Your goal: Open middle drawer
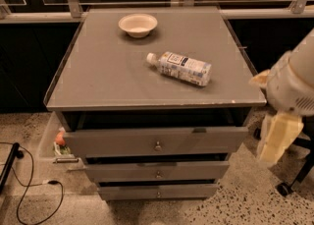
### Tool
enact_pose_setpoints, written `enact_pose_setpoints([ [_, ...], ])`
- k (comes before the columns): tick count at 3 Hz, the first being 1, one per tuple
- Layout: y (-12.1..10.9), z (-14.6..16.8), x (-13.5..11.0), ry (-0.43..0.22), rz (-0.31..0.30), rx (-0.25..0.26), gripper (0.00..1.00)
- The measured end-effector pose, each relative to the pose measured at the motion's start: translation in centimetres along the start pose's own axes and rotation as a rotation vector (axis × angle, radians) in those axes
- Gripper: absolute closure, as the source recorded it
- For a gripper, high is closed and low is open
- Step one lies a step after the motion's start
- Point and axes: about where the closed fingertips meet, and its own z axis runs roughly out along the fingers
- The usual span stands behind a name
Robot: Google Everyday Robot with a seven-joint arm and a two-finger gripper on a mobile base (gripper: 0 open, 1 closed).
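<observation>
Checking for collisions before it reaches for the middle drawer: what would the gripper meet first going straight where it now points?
The gripper, hanging right of the cabinet, points downward; it would probably meet the floor first, though depth is unclear.

1 view only. The camera stands in front of the drawer cabinet, higher than its top, and faces forward and steeply down. The whole grey top is in frame. The 3 drawer fronts appear foreshortened below it, with the middle drawer low in the centre. Range is moderate: the cabinet fills most of the width, speckled floor shows on both sides, and a glazed rail runs along the upper edge. The gripper hangs at the right edge, nearer the lens than the cabinet, beside its right front corner.
</observation>
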Motion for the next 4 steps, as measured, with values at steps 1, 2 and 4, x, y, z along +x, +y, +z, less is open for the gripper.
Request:
enact_pose_setpoints([
  [1, 2.7, 6.0, 2.4, -0.008, -0.037, -0.035, 0.00],
  [2, 5.6, 12.6, 4.9, 0.017, -0.091, -0.074, 0.00],
  [4, 6.2, 17.4, 5.6, 0.010, -0.072, -0.122, 0.00],
])
